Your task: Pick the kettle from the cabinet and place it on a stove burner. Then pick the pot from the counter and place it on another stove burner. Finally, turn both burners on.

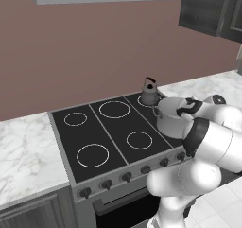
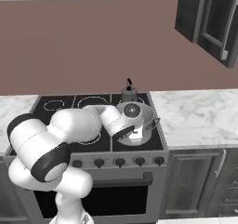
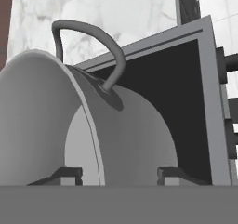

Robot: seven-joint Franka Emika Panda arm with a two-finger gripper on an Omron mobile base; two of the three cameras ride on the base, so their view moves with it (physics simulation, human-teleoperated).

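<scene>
Left base view, left to right: marble table (image 1: 26,151) on the left, then the black cooktop (image 1: 111,132) with white burner rings (image 1: 92,155) and a row of dark knobs (image 1: 126,176) along its front edge. At the back right of the cooktop stands the kettle (image 1: 149,93), upright, black handle up. Just in front of it, on the right side of the cooktop, sits the pot (image 1: 171,116), upright; whether the two touch I cannot tell. The arm's wrist reaches over the pot's right rim. More marble table runs on to the right, with the dark cabinet (image 1: 208,14) high on the wall.

Right base view: kettle (image 2: 129,93) at the back right of the cooktop (image 2: 95,121), pot (image 2: 142,121) in front of it near the cooktop's right edge, the hand over the pot. Table (image 2: 195,114) to the right, cabinet (image 2: 209,18) above it.

Hand view: the fingers (image 3: 69,174) straddle the pot's wall (image 3: 125,130), one tip inside the pot and one outside, close against the rim; they appear clamped on it. A loop handle (image 3: 88,37) arches from the rim.
</scene>
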